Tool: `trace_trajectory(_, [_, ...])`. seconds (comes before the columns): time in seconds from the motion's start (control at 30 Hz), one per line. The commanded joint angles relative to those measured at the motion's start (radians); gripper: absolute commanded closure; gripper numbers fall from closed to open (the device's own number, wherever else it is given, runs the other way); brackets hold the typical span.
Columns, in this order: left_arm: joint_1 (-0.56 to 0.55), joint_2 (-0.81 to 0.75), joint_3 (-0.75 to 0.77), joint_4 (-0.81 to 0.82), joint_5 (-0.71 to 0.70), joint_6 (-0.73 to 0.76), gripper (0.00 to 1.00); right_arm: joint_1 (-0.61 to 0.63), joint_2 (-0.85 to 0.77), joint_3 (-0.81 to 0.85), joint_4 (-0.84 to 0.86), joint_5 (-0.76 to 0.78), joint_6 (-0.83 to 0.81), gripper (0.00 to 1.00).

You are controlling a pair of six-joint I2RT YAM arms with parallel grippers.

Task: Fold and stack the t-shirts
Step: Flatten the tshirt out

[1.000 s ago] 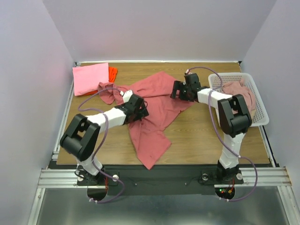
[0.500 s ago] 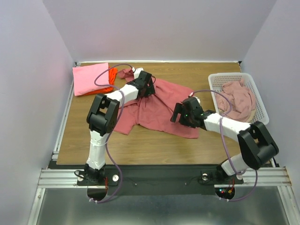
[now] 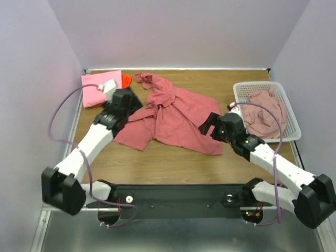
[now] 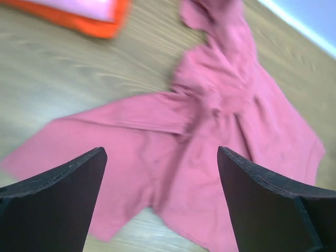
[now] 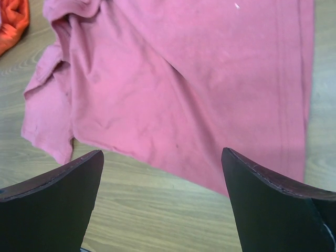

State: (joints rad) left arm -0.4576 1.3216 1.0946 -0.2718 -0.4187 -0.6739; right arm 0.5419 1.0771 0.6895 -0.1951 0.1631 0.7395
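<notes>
on table (image 3: pixel 173 157), rose shirt (image 3: pixel 176 113) limp, light, rumpled; pinch hem corners. both claws, left claw (image 4: pixel 160 199) and right claw (image 5: pixel 163 199), released, empty.

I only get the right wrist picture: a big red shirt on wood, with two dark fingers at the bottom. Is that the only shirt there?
Observer: No. A white basket on the right holds crumpled pale pink cloth.
Operator: What is the orange bit in my top left corner?
Observer: An orange shirt, lying under a folded bright pink shirt at the far left corner of the table.
Operator: And the other arm, is it holding anything?
Observer: No. The left fingers are open above the left side of the red shirt, with nothing between them.
</notes>
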Motion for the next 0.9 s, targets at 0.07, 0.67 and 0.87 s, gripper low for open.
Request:
trace_trajectory(0.07, [0.281, -0.140, -0.344, -0.092, 0.023, -0.119, 0.01, -0.003, -0.127, -0.103, -0.012, 0.053, 0.110, 0.00])
trace_trajectory(0.67, [0.404, 0.080, -0.434, 0.094, 0.199, -0.145, 0.20, -0.003, -0.198, -0.157, -0.075, 0.148, 0.169, 0.00])
trace_trajectory(0.87, [0.404, 0.146, -0.412, 0.128, 0.205, -0.130, 0.39, -0.003, -0.198, -0.165, -0.105, 0.141, 0.170, 0.00])
